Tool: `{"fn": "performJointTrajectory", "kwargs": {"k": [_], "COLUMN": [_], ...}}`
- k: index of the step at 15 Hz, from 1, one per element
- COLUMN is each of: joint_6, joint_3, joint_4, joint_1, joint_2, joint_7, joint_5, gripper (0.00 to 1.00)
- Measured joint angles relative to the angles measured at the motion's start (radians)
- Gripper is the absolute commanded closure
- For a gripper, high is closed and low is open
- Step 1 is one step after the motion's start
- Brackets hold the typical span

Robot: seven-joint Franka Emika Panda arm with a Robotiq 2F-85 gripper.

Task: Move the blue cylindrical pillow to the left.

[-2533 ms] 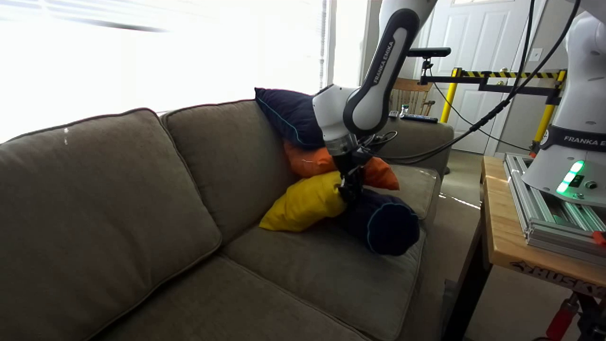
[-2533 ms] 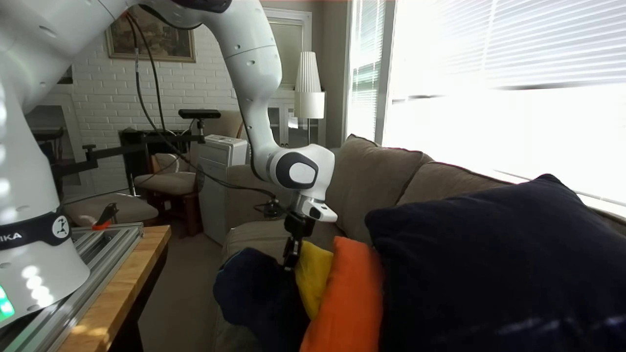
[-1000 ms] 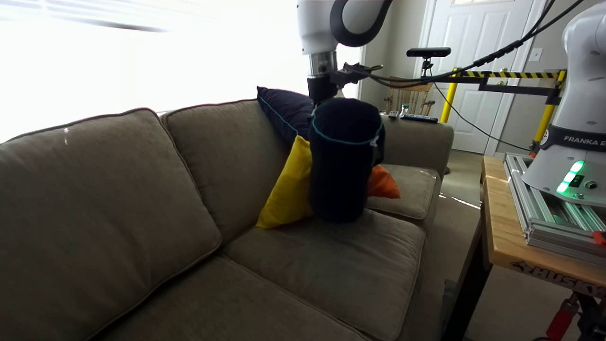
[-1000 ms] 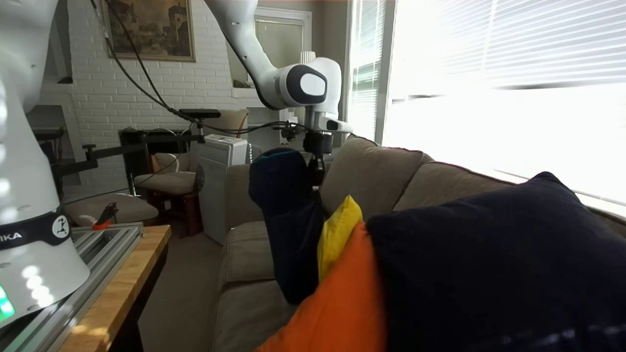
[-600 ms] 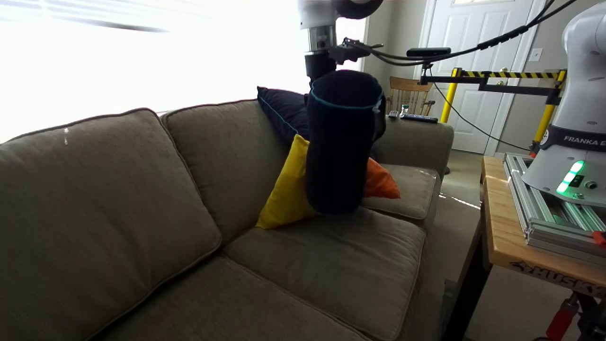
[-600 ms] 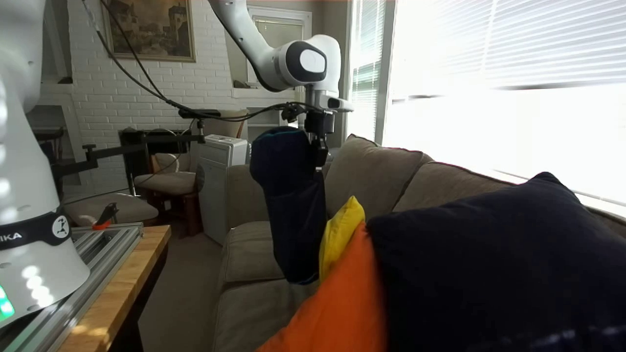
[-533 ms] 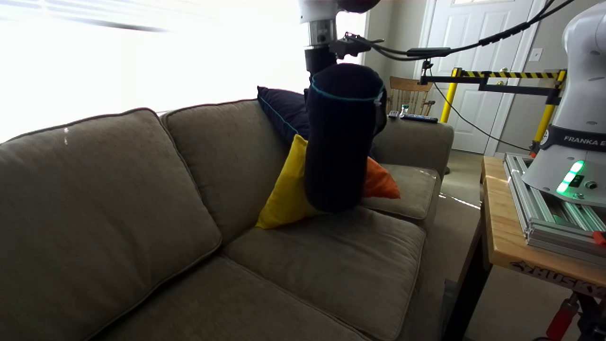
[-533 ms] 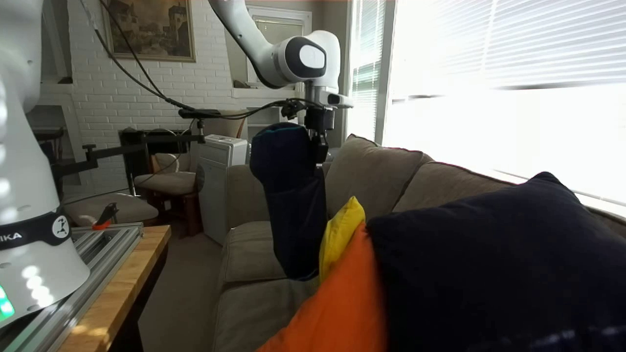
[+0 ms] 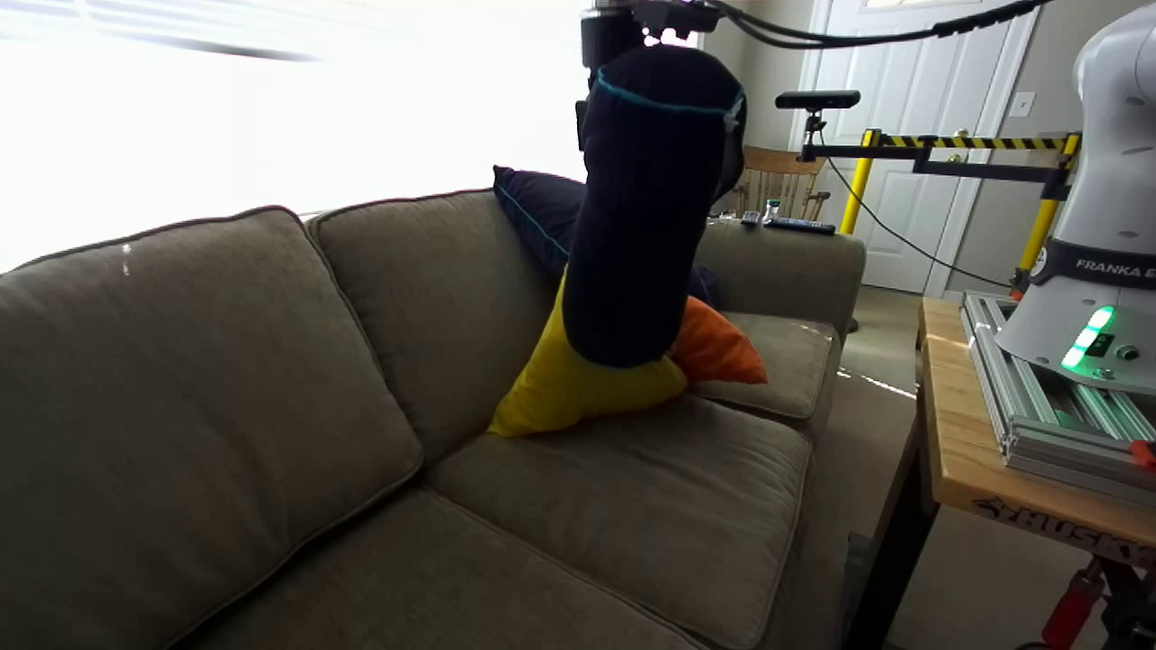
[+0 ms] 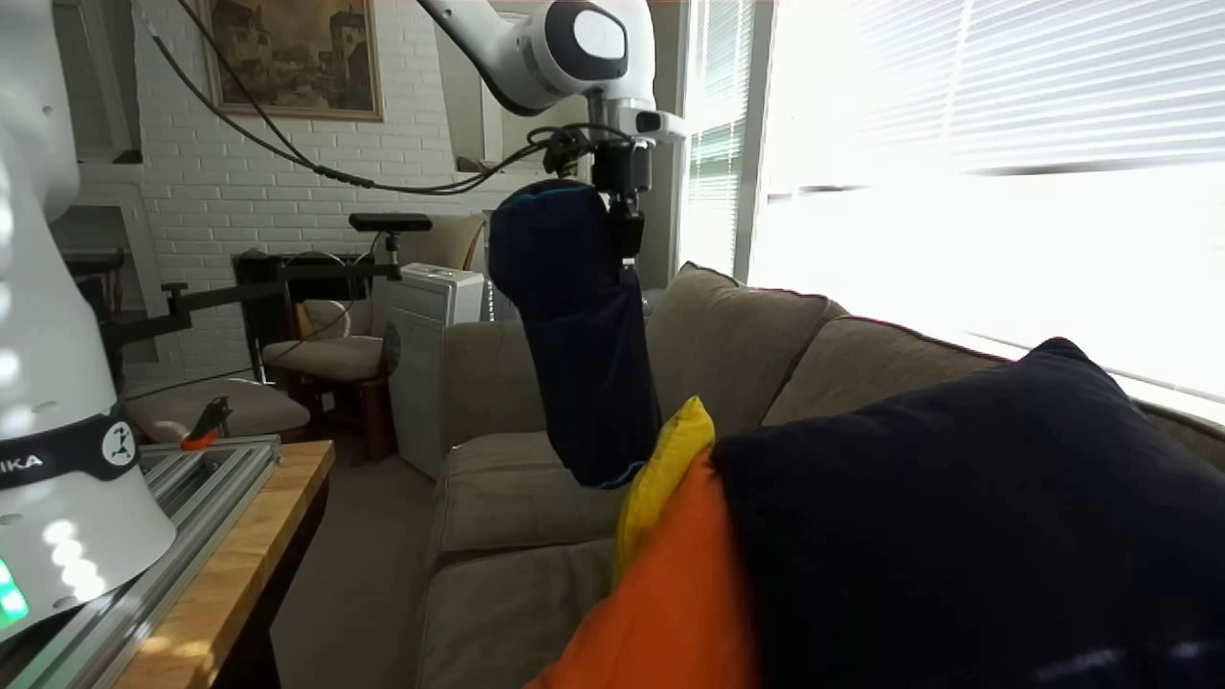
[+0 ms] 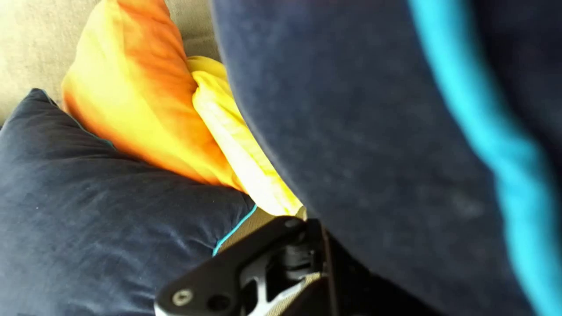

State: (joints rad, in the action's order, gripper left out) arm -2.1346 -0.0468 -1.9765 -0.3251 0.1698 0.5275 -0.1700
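The blue cylindrical pillow, dark navy with turquoise piping, hangs steeply tilted above the sofa seat in both exterior views. It fills the right of the wrist view. My gripper is shut on fabric near its upper end, on the window side. In the wrist view a fingertip presses against the pillow; the grip itself is mostly hidden behind it. The pillow's lower end is close to the yellow pillow; I cannot tell if they touch.
An orange pillow and a flat navy cushion lean behind the yellow pillow on the beige sofa. Remotes lie on the armrest. The robot's wooden bench stands in front of the sofa. A bright window is behind the backrest.
The pillow lay on the seat 2.5 s ago; it has been lifted and swung upright. In the last half second the gripper and pillow rose further. The yellow and orange pillows shifted slightly.
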Motion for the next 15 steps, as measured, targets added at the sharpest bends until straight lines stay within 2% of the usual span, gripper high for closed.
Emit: {"fn": "performJointTrajectory", "kwargs": {"k": [7,15], "joint_6": [0.040,0.083], "joint_3": [-0.034,-0.045], "joint_4": [0.040,0.091], "joint_1": [0.030,0.070], "joint_2": [-0.093,-0.105], "joint_7": [0.000,0.016], "joint_5": [-0.053,-0.137], "gripper": [0.99,0.99]}}
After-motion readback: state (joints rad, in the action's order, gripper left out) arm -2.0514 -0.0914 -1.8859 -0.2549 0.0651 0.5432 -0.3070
